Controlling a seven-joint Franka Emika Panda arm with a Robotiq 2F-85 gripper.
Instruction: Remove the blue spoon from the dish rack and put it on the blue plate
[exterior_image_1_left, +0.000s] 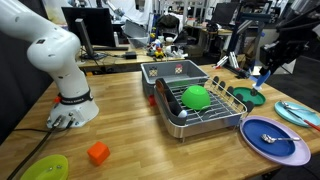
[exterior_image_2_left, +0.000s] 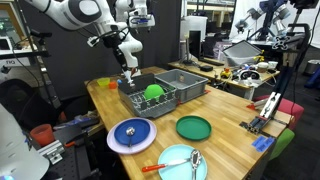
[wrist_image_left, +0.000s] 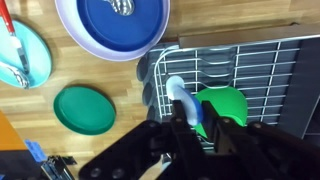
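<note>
In the wrist view my gripper (wrist_image_left: 190, 120) is shut on the blue spoon (wrist_image_left: 177, 95), with the handle between the fingers and the pale bowl end sticking out past them. It is over the near end of the dish rack (wrist_image_left: 255, 70), beside a green bowl (wrist_image_left: 228, 105). In an exterior view the gripper (exterior_image_2_left: 127, 70) hangs just above the end of the rack (exterior_image_2_left: 150, 100). The blue plate (wrist_image_left: 100, 45) lies beyond the rack with a metal spoon on it. Plate (exterior_image_1_left: 290, 150) and rack (exterior_image_1_left: 215, 110) also show in an exterior view, and the plate in another (exterior_image_2_left: 120, 145).
A dark green plate (wrist_image_left: 85, 108) and a light teal plate (wrist_image_left: 30, 60) with utensils lie near the blue plate. A grey square bin (exterior_image_1_left: 175, 70) stands behind the rack. A red cube (exterior_image_1_left: 97, 153) and a yellow-green plate (exterior_image_1_left: 45, 168) sit near the robot base.
</note>
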